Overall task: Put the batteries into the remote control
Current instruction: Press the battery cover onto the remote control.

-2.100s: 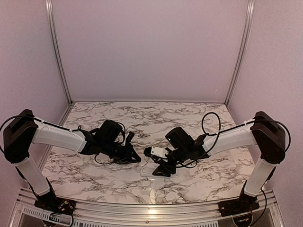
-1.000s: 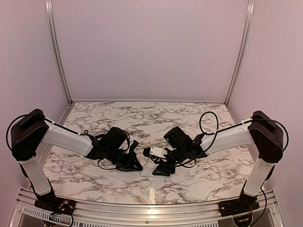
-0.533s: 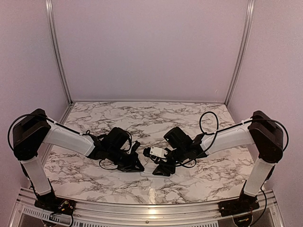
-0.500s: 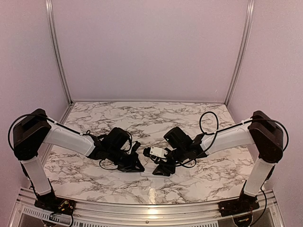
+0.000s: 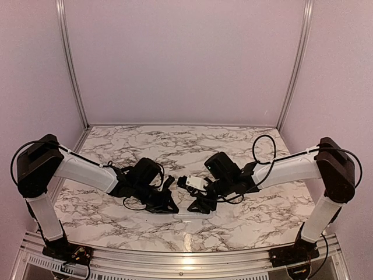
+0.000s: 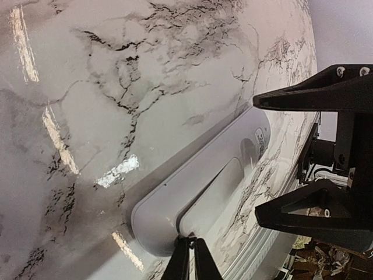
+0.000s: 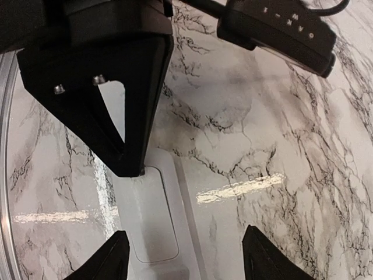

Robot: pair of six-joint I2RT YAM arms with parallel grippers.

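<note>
Since earlier frame, drew right gripper (image 7: 186, 233) back slightly, spread wide above remote (image 6: 198, 175). Set left gripper (image 6: 187, 242), pressed together, tips down at one end of remote, lying back-up on table (image 5: 233, 146). Saw no batteries. Likely opening cover; next called for sliding push, remote braced.

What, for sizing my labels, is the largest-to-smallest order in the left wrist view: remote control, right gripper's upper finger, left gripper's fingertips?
1. remote control
2. right gripper's upper finger
3. left gripper's fingertips, cropped at the edge

Veined marble table (image 5: 175, 146), plain lilac walls (image 5: 186, 58)
</note>
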